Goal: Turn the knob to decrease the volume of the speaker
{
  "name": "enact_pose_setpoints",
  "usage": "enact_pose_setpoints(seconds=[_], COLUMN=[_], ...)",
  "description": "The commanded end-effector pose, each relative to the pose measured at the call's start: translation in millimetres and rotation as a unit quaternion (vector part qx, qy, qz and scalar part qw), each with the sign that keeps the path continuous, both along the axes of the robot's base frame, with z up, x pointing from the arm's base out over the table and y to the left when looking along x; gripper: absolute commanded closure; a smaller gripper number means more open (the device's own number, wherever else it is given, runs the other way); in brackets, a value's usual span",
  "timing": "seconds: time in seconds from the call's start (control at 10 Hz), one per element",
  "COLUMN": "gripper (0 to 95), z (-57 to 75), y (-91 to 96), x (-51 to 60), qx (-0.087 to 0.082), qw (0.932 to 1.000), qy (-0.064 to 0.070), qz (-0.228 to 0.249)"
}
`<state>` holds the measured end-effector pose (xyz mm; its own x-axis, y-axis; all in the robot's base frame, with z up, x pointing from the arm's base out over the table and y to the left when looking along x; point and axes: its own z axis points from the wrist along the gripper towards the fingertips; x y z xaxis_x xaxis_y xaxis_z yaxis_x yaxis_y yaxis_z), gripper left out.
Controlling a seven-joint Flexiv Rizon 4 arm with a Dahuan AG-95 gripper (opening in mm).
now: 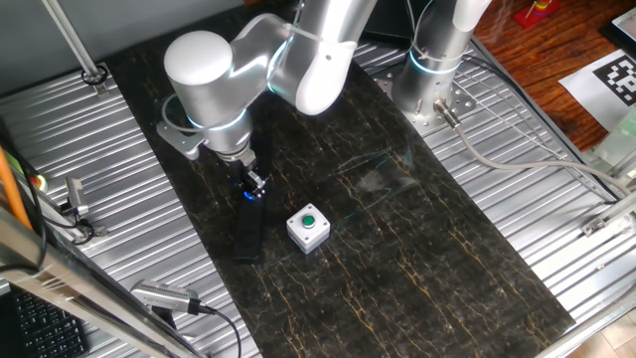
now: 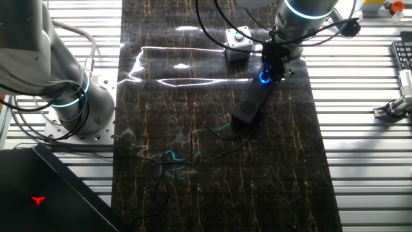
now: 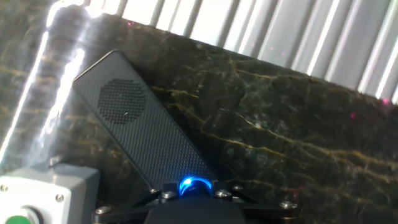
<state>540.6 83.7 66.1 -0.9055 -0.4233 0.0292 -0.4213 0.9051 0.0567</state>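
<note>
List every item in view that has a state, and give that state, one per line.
knob: ring lit blue, gripper right at it.
speaker: lying flat on the table, powered, grille facing up.
gripper: down at the knob end of the speaker; whether the fingers are closed on the knob cannot be told.
green button: on top of its white box, untouched, beside the speaker.
</note>
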Motion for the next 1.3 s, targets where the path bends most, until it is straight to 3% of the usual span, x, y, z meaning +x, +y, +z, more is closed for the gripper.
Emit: enact_pose_setpoints(seconds=[0.1,0.5,0.8,0.9,1.0,1.3], gripper=[76.0,76.0,76.0,76.0,76.0,76.0], z=[-0.9,-1.0,-0.9,-0.8,-0.6,-0.6], y=[-0.3,1.0,1.7,1.7,1.7,2.4], x=[-0.2,-0.7,-0.9,-0.9,-0.9,-1.2], qx=[0.003,0.011,0.012,0.012,0.013,0.013], qw=[0.9979,0.9878,0.9765,0.9748,0.9688,0.9633], qy=[0.000,-0.005,-0.007,-0.007,-0.008,-0.009], qz=[0.064,0.155,0.215,0.223,0.247,0.268])
